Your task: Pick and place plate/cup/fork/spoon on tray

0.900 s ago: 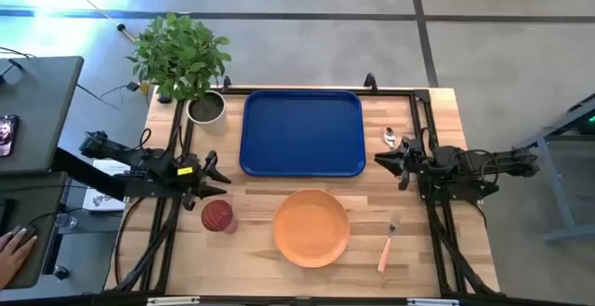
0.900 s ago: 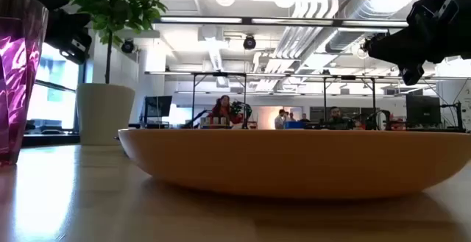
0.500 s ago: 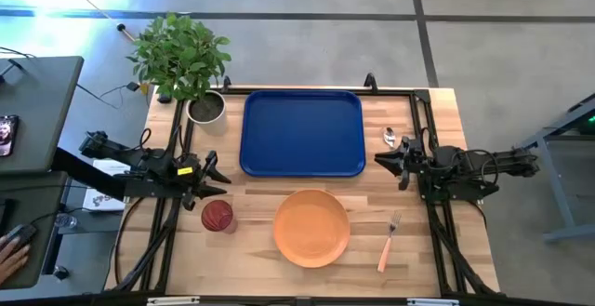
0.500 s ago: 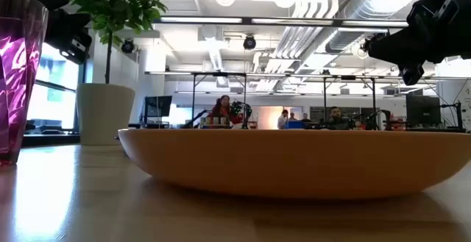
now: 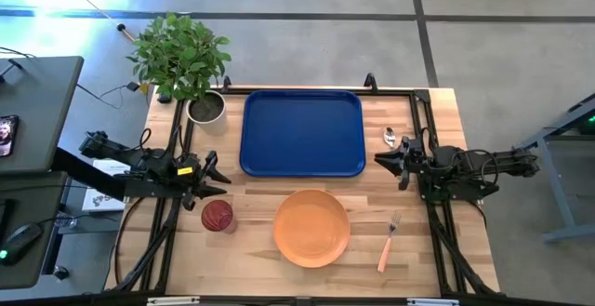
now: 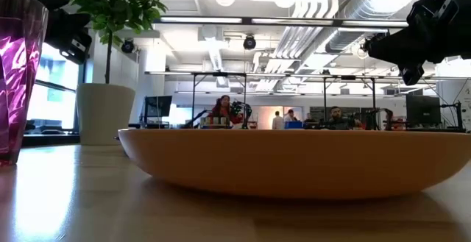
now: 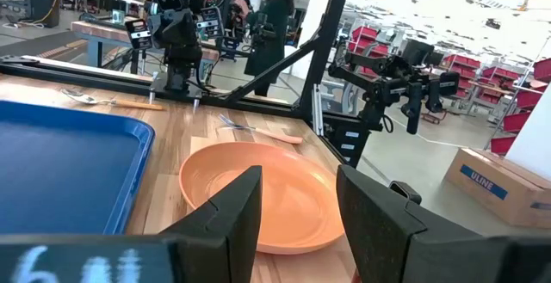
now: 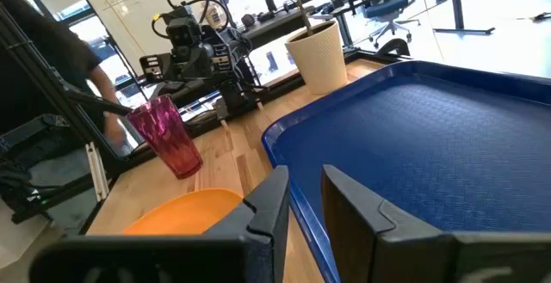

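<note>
The dark blue tray [image 5: 302,132] lies at the table's far middle. The orange plate [image 5: 311,228] rests flat on the table near the front edge. The dark red cup [image 5: 218,217] stands upright to its left. The fork [image 5: 388,243] lies right of the plate. The spoon [image 5: 390,139] lies right of the tray. My left gripper [image 5: 216,176] is open and empty, just beyond the cup. My right gripper [image 5: 385,162] is open and empty, near the tray's right edge, beside the spoon.
A plant in a white pot [image 5: 205,107] stands at the table's far left corner, beside the tray. Black frame rails [image 5: 182,139] run along the left and right sides of the table. Bare wood lies between tray and plate [image 5: 307,183].
Both arms and all the tableware have kept still. A person's hand at the desk left of the table has drawn out of view.
</note>
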